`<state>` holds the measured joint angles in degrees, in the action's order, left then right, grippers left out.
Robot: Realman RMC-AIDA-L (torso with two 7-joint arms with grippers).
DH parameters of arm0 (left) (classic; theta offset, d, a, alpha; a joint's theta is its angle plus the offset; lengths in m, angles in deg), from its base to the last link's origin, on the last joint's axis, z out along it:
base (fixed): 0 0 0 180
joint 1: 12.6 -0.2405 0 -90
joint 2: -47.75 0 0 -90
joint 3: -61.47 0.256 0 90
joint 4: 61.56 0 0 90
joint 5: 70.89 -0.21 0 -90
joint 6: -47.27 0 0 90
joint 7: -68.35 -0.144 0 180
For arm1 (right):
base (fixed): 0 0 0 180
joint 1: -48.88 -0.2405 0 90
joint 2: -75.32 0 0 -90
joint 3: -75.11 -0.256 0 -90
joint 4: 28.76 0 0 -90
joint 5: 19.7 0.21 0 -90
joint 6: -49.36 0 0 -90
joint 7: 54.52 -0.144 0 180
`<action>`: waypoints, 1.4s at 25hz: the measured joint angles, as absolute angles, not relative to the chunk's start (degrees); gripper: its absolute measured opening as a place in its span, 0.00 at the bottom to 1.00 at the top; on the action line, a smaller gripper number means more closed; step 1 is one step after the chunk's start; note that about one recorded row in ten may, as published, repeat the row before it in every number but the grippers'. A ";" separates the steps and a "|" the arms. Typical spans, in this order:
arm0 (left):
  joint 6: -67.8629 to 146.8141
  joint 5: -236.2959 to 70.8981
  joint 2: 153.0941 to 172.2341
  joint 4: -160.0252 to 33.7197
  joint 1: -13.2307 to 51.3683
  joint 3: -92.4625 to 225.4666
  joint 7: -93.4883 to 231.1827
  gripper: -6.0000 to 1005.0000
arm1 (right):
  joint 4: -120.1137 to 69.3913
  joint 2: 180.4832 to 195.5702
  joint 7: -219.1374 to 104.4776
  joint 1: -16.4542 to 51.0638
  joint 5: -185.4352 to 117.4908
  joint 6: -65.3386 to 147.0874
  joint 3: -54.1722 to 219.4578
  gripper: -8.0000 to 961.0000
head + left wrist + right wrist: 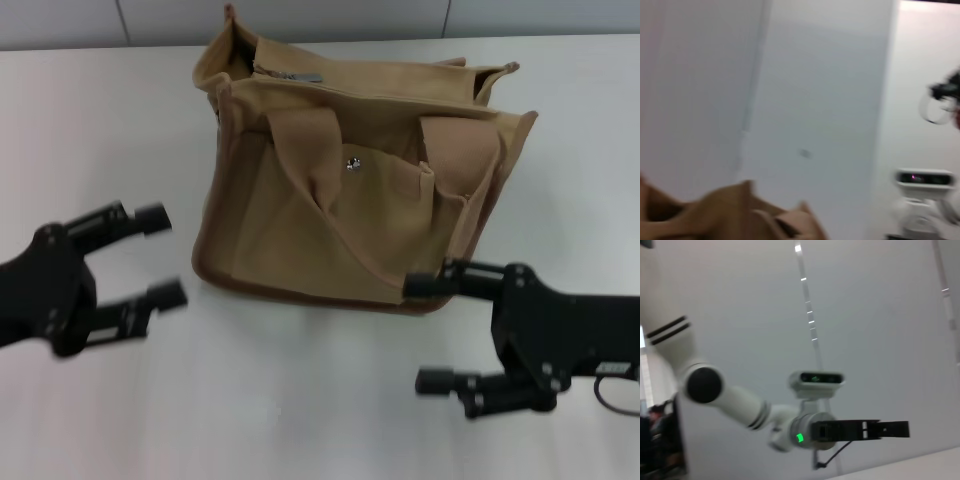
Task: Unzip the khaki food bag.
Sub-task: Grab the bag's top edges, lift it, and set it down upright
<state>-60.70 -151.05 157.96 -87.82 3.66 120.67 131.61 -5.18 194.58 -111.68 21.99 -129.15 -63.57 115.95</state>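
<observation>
Both tools, left and right, gape empty beside the khaki food bag; only the head view shows them together.

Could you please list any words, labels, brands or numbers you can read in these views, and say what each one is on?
None: no readable text anywhere.
The khaki food bag shows only a plain silver snap button and no print.
The left gripper and right gripper carry no legible markings.

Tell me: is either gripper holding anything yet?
Nothing is held. The left gripper and right gripper are open, flanking the boxy tan canvas food bag without touching it.
</observation>
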 joint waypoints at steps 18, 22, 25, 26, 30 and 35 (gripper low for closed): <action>-39.89 -150.58 166.69 -85.66 8.02 115.74 127.70 0.80 | -6.35 194.49 -112.07 23.92 -129.12 -61.29 111.67 0.88; -39.78 -150.58 166.68 -84.75 8.33 115.68 126.65 0.66 | -6.39 194.49 -112.10 23.79 -129.12 -61.29 111.67 0.88; -39.68 -150.56 166.78 -84.68 8.19 115.72 125.73 0.54 | -6.44 194.49 -112.11 23.68 -129.12 -61.29 111.67 0.88; -39.63 -150.55 166.80 -84.65 8.15 115.73 125.61 0.50 | -6.44 194.49 -112.11 23.62 -129.12 -61.29 111.67 0.88; -39.31 -150.51 166.80 -84.07 8.33 115.48 125.33 0.34 | -6.44 194.49 -112.13 23.57 -129.12 -61.31 111.67 0.88; -38.70 -150.24 166.78 -83.79 8.48 115.37 124.81 0.19 | -6.43 194.49 -112.14 23.57 -129.12 -61.34 111.68 0.88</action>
